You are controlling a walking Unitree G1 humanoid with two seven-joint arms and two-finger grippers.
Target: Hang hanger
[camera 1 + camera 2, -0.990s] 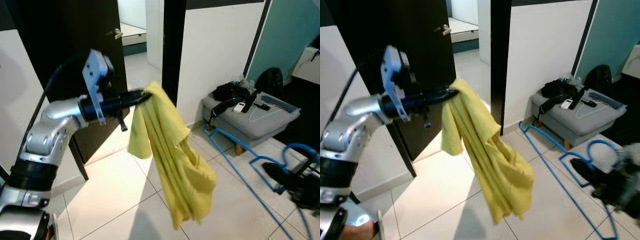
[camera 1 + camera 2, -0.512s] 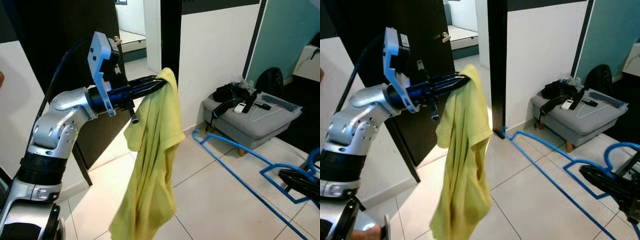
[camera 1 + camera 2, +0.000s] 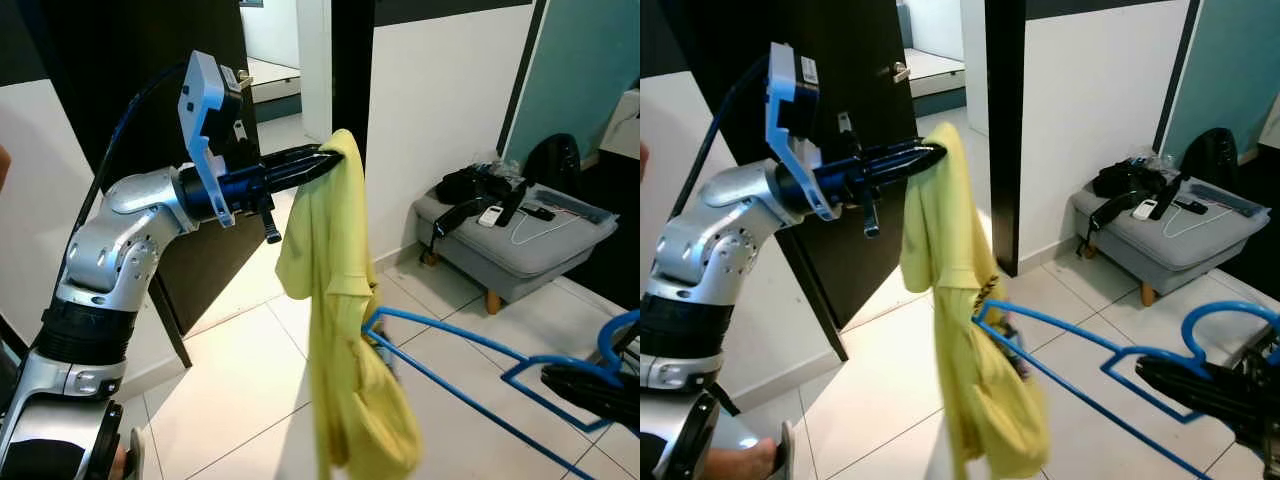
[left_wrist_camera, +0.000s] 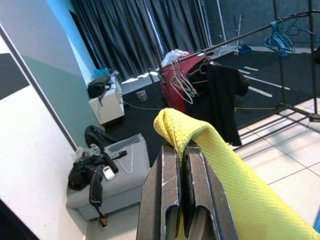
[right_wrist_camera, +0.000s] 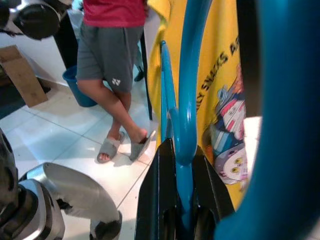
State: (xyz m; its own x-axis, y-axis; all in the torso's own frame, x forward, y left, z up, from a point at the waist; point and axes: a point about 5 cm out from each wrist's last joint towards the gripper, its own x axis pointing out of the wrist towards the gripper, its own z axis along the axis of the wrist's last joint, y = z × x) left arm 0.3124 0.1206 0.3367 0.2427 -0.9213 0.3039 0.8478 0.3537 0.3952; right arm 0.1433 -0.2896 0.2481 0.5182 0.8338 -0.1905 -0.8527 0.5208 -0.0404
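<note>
The left gripper (image 3: 325, 162), raised beside the dark door's (image 3: 855, 90) edge, pinches a yellow shirt (image 3: 340, 330) hanging free above open tiled floor (image 3: 240, 390). The right gripper (image 3: 1160, 378) clamps a blue hanger (image 3: 1060, 345), its tip reaching the shirt.

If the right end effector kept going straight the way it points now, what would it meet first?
Most likely the yellow shirt. The right end effector, shut on the blue hanger, points toward it, and the hanger's far tip already sits at the cloth. Depth is hard to judge.
</note>
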